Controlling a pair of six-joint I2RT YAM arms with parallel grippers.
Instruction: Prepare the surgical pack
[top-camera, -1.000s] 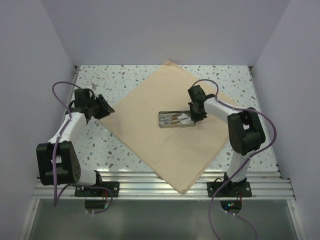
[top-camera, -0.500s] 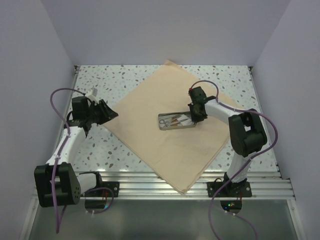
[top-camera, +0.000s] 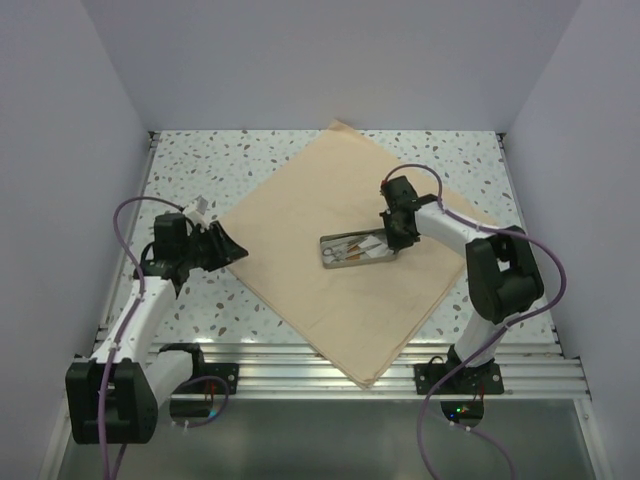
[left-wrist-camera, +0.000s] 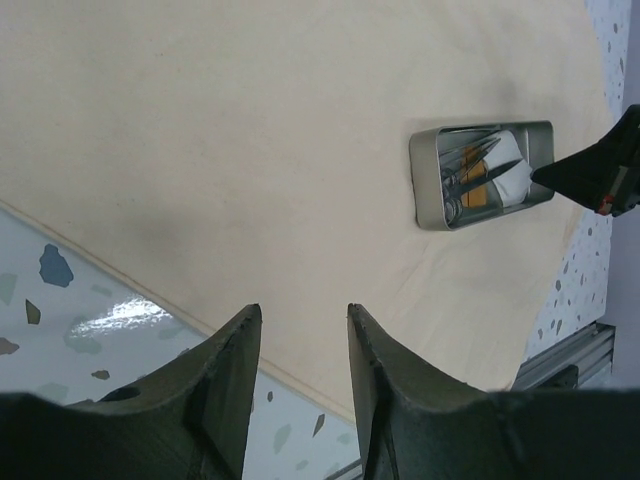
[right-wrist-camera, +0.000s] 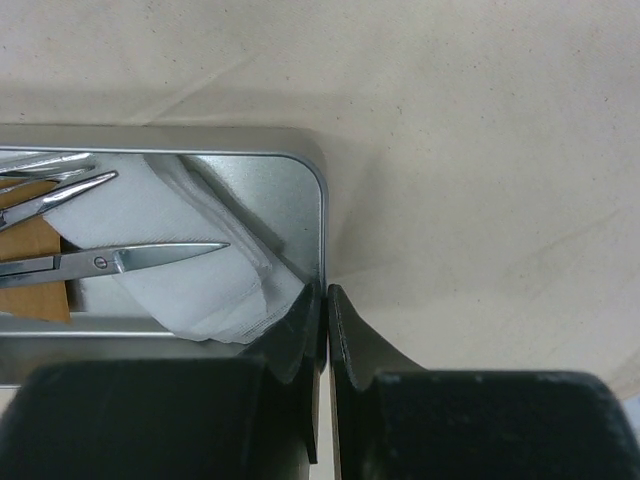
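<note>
**Speckled worktop, cloth flat, right gripper pinching the tray**

Speckled terrazzo worktop (top-camera: 190, 170) in a pale-walled booth, metal rail (top-camera: 270, 372) along the near edge with both arm bases on it. Surgical pack is not wrapped: the tan cloth sheet (top-camera: 300, 270) lies flat and turned like a diamond. Its near corner hangs over the rail and its right corner is close to the worktop's right edge.

Left gripper (top-camera: 236, 251) is raised well up at the near-left side, tips above the cloth's near-left edge. Its fingers (left-wrist-camera: 225, 370) are spread with a clear gap, nothing between them, and they point across the cloth toward the tray. The tips don't touch the cloth.

Steel tray (top-camera: 325, 252) rests on the cloth, roughly mid-sheet, a bit right of the worktop's centre and slightly skewed. Inside it are silver scissors (right-wrist-camera: 130, 258) lying over a white gauze pad (right-wrist-camera: 190, 290), plus an orange-brown piece underneath that can't be made out.

Right gripper (top-camera: 393, 240) is at the tray's right end. It is clamped on the tray's end wall near a corner, one finger inside, one outside, pressed tight.

Further back, the cloth's far corner reaches the worktop's far edge at the back wall (top-camera: 330, 60).
</note>
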